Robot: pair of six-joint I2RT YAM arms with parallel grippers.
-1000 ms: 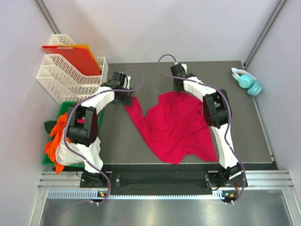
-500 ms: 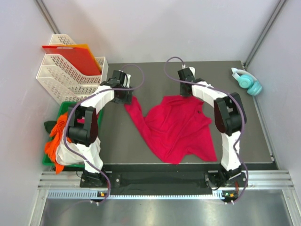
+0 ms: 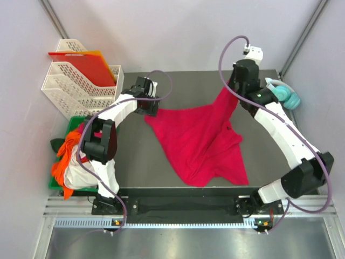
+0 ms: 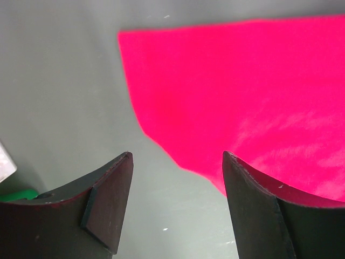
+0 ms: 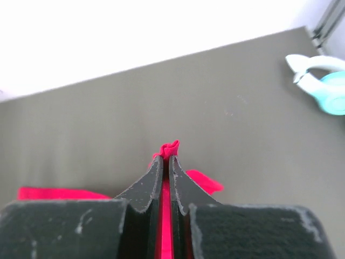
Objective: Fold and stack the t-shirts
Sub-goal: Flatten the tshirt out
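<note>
A crimson-red t-shirt [image 3: 199, 141] lies crumpled on the dark mat [image 3: 137, 162] in the top view. My right gripper [image 3: 233, 89] is shut on its far edge and holds that part raised, so the cloth rises to a peak. In the right wrist view a red tuft [image 5: 170, 147] sticks out between the closed fingertips of the right gripper [image 5: 166, 159]. My left gripper [image 3: 151, 110] is open and empty, low over the mat at the shirt's far-left corner. In the left wrist view the left gripper [image 4: 177, 155] frames bare mat, with the shirt's edge [image 4: 242, 97] just ahead.
White mesh trays [image 3: 73, 89] holding a red-orange plastic sheet [image 3: 86, 65] stand at the back left. A green bin [image 3: 75, 121] with orange [image 3: 66, 154] and white shirts sits at the left edge. Teal headphones [image 3: 284, 93] lie at the back right; they also show in the right wrist view [image 5: 323, 81].
My right gripper has risen and moved to the back right with the shirt's far edge, pulling the cloth up and taut. The shirt's left part has spread out. My left gripper shifted slightly right.
</note>
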